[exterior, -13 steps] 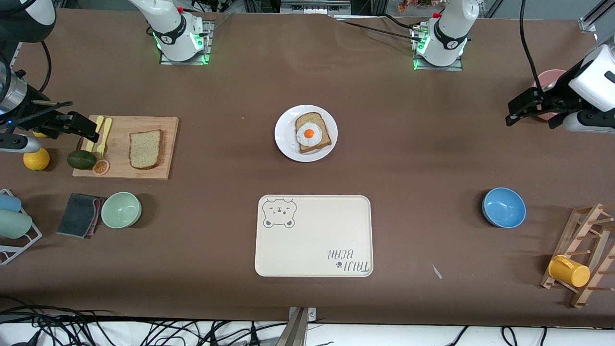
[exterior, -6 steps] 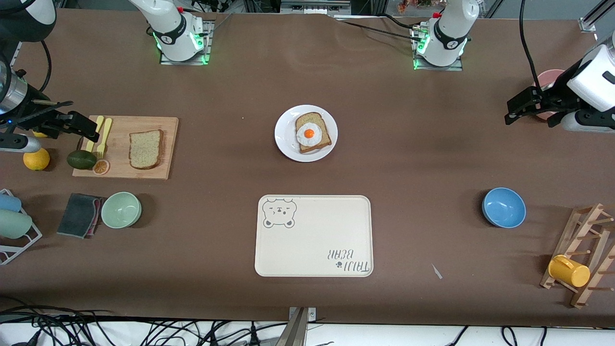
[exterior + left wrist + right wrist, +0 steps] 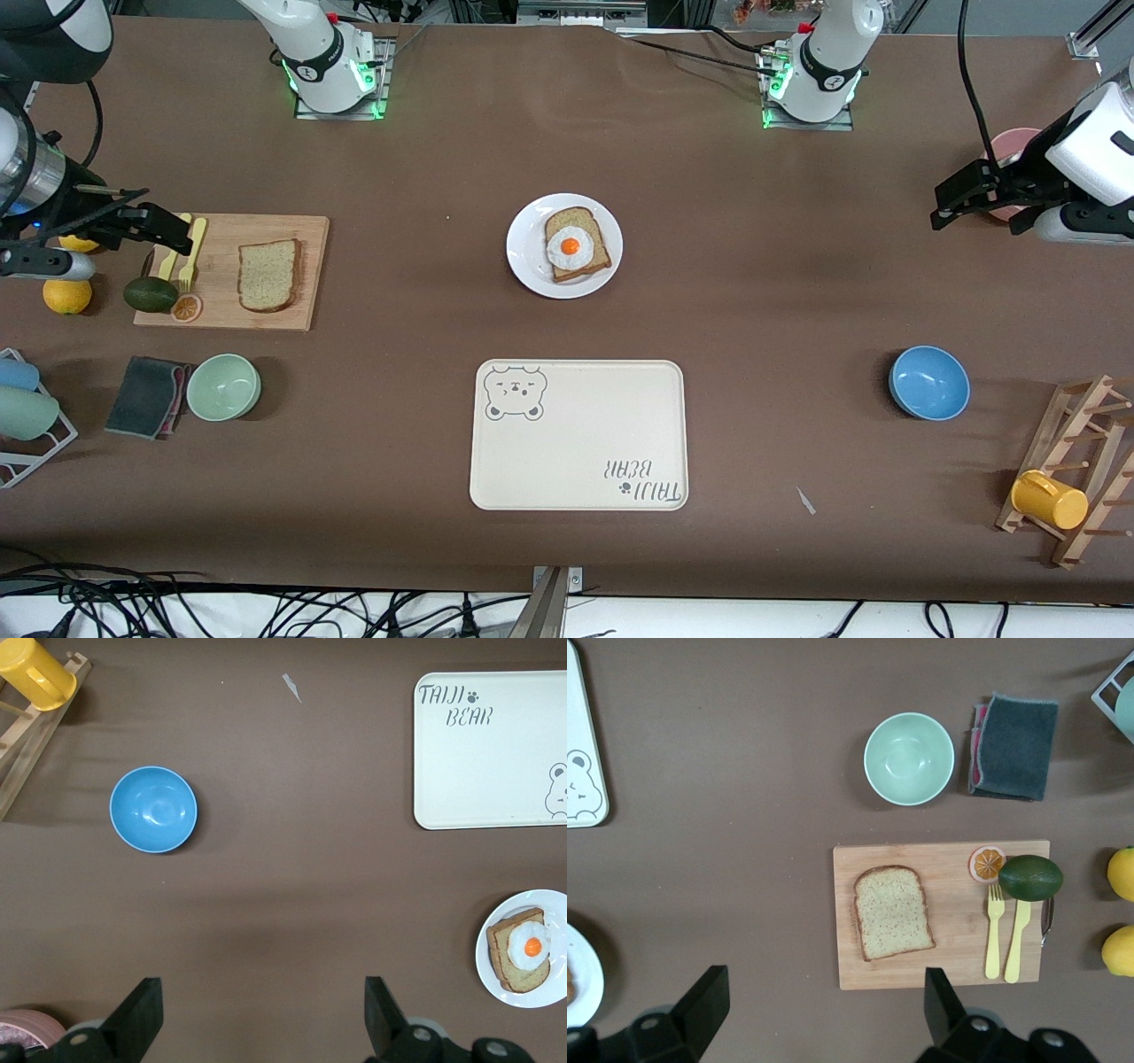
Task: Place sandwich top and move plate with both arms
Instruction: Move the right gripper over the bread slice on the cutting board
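Note:
The sandwich top (image 3: 269, 275) (image 3: 893, 912), a plain speckled slice, lies flat on a wooden cutting board (image 3: 232, 310) toward the right arm's end of the table. The white plate (image 3: 529, 257) (image 3: 532, 995) sits mid-table and carries a bread slice with a fried egg (image 3: 570, 245). My right gripper (image 3: 166, 234) (image 3: 824, 992) hangs open over the board's fork end, apart from the slice. Open as well, my left gripper (image 3: 979, 217) (image 3: 263, 992) waits over bare table at the left arm's end, with nothing between its fingers.
A yellow fork and knife, an avocado (image 3: 150, 294) and an orange slice (image 3: 186, 307) share the board. A green bowl (image 3: 223, 386) and grey cloth (image 3: 146, 396) lie nearer the camera. The bear tray (image 3: 579, 434), blue bowl (image 3: 928, 382) and mug rack (image 3: 1067, 478) stand nearer too.
My right gripper has shifted a little toward the cutting board, over the fork and knife. The left gripper has barely moved. The bread and plate stay put.

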Robot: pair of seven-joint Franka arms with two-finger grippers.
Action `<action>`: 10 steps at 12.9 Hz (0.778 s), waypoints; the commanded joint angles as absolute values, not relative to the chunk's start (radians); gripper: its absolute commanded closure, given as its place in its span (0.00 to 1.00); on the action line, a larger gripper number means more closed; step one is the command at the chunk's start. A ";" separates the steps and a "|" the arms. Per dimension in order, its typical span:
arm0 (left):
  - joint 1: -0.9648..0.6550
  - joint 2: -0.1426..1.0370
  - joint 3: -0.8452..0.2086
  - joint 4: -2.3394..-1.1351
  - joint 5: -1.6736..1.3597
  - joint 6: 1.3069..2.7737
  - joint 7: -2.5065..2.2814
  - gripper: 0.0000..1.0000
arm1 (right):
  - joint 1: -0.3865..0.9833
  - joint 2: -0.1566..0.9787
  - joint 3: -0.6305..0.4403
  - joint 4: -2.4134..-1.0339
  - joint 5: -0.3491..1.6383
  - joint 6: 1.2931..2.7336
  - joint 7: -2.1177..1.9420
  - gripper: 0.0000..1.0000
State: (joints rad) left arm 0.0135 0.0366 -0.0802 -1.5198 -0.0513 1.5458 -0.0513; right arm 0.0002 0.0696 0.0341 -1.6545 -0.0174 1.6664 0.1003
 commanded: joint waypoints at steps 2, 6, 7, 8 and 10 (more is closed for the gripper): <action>0.009 0.044 -0.083 -1.494 -0.023 1.525 -0.058 0.00 | 0.002 0.023 0.037 -1.834 -0.031 1.791 0.086 0.03; 0.009 0.043 -0.084 -1.494 -0.023 1.525 -0.060 0.00 | -0.002 -0.012 0.025 -2.098 -0.032 1.990 0.103 0.03; 0.009 0.044 -0.084 -1.494 -0.023 1.525 -0.060 0.00 | -0.002 -0.018 0.026 -2.173 -0.032 2.055 0.107 0.03; 0.009 0.044 -0.084 -1.494 -0.023 1.525 -0.058 0.00 | -0.002 -0.015 0.026 -2.240 -0.035 2.107 0.113 0.03; 0.008 0.044 -0.086 -1.494 -0.023 1.525 -0.060 0.00 | -0.002 -0.003 0.026 -2.328 -0.051 2.189 0.120 0.03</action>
